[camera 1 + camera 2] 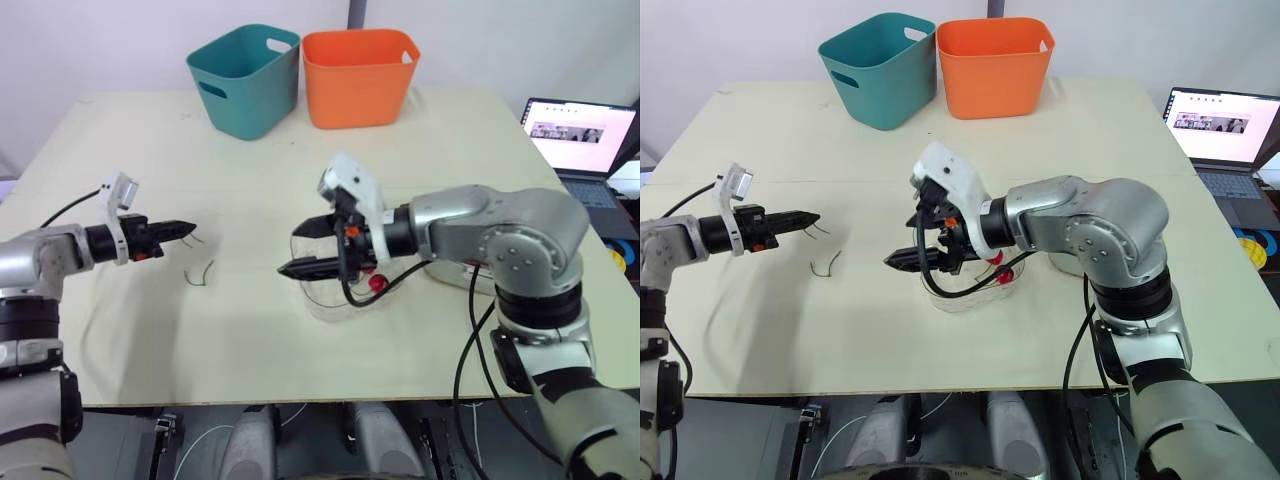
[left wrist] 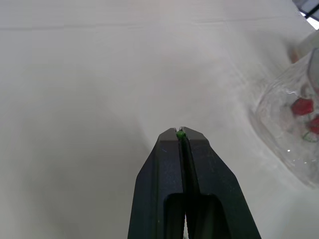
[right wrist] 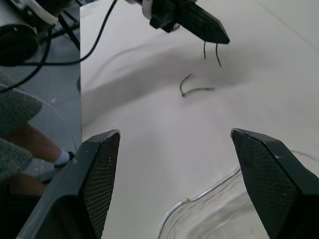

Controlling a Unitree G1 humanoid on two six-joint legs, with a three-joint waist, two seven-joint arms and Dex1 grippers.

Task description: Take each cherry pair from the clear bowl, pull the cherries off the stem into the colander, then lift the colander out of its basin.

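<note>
Cream tabletop (image 1: 250, 340) inspected: clear bowl (image 1: 325, 302) holding red cherries (image 1: 377, 283) sits directly beneath the right gripper (image 1: 292, 250), its fingers spread and empty, making it the nearer arm, while the left gripper (image 1: 190, 229), well apart to the left, is clenched on a bare green stem (image 3: 217, 55).

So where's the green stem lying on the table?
In the left eye view the bent green stem lies on the beige table, left side, near the left gripper, left of the clear bowl.
</note>
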